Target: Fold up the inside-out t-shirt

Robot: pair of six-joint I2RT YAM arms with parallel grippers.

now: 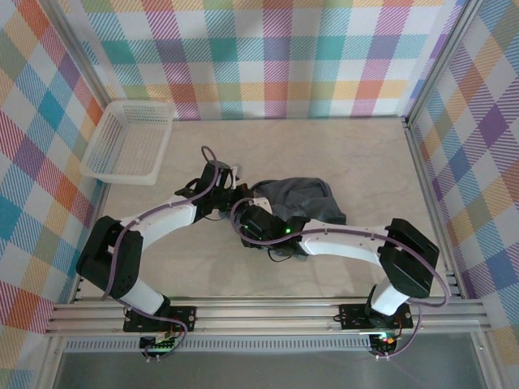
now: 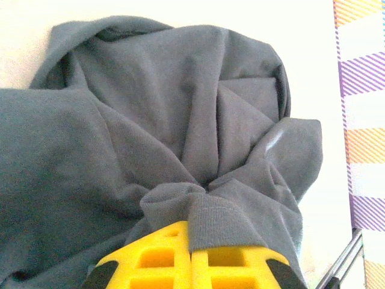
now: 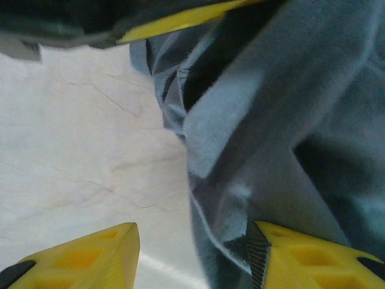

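The inside-out t-shirt (image 1: 302,197) lies bunched in a slate blue-grey heap at the middle of the table. My left gripper (image 1: 238,190) sits at the heap's left edge. In the left wrist view its yellow fingers (image 2: 191,227) are pressed together on a ribbed fold of the t-shirt (image 2: 150,108). My right gripper (image 1: 253,217) is just in front of it, held well above the table. Its jaws (image 3: 194,233) stand apart, and a hemmed edge of the t-shirt (image 3: 271,120) hangs down against the right finger (image 3: 283,253). A yellow finger of the left gripper (image 3: 180,21) crosses the top of the right wrist view.
A white mesh basket (image 1: 130,142) stands at the back left near the plaid wall. Bare marbled table (image 1: 357,154) stretches behind and to the right of the shirt. An aluminium rail (image 1: 268,312) runs along the near edge by the arm bases.
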